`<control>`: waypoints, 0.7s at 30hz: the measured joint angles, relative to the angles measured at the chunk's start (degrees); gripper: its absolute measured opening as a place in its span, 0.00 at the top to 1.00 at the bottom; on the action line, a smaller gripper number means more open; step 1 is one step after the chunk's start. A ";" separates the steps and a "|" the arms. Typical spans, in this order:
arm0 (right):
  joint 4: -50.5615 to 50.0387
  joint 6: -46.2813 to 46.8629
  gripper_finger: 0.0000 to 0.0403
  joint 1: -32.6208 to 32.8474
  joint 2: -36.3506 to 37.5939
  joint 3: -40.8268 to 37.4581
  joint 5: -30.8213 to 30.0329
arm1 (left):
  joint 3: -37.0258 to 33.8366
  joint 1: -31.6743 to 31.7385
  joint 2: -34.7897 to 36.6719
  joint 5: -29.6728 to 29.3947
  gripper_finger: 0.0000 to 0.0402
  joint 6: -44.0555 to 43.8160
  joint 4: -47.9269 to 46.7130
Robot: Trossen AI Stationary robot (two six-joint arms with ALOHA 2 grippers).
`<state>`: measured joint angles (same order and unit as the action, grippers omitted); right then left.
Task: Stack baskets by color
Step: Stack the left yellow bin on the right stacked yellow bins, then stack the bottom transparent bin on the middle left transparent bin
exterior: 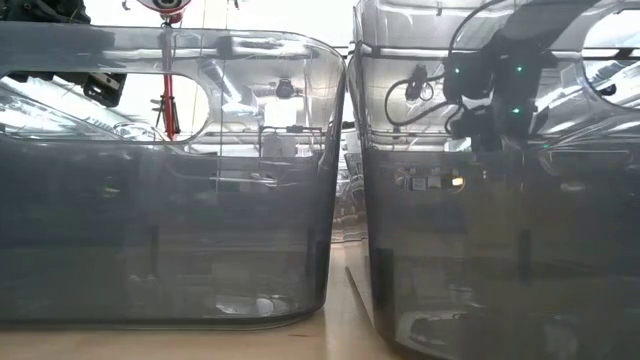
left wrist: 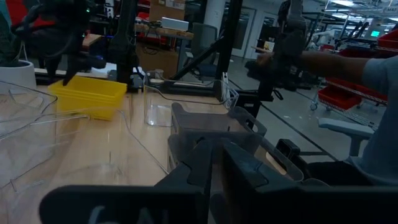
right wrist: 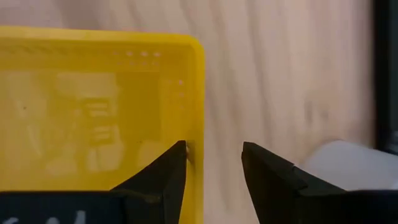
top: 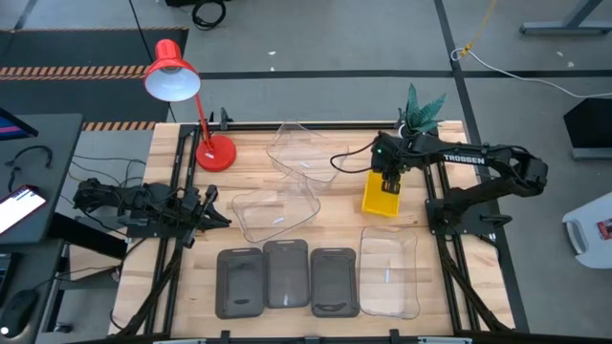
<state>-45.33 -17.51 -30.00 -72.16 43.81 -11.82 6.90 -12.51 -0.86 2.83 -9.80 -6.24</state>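
Observation:
A yellow basket (top: 382,198) (left wrist: 87,94) sits on the table right of centre. My right gripper (top: 387,180) (right wrist: 214,149) hangs open over it and points steeply down. One finger is inside the basket and the other outside its side wall. Three dark grey baskets (top: 286,279) stand in a row at the near edge and fill the low view (exterior: 170,180). Clear baskets lie at the far middle (top: 299,153), the centre (top: 275,212) and the near right (top: 389,272). My left gripper (top: 218,205) (left wrist: 217,155) waits shut at the table's left and points level. My right gripper straddles the yellow basket's side wall (right wrist: 196,93) near a corner, coming from above. The inner fingertip (right wrist: 180,152) is right at the rim; whether it touches I cannot tell. The basket rests flat on the table.
A red desk lamp (top: 182,96) stands at the far left. A small potted plant (top: 421,110) stands at the far right behind my right arm. A person's sleeve (left wrist: 379,68) shows beyond the table. Bare wood lies between the yellow basket and the clear one near it.

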 joint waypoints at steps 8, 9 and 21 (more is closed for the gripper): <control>4.67 -5.19 0.60 -2.84 0.00 0.00 -10.49 | -0.01 0.01 0.02 0.01 0.93 -0.01 0.02; 5.64 -5.85 0.60 -3.25 0.00 0.00 -11.77 | 0.00 0.00 0.00 0.02 0.92 0.00 0.02; 2.09 0.70 0.60 -4.17 0.00 6.71 -9.12 | 0.00 0.02 0.02 0.00 0.92 0.00 0.00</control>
<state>-43.25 -16.81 -34.17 -72.16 50.52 -20.94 6.90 -12.50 -0.84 2.83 -9.80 -6.24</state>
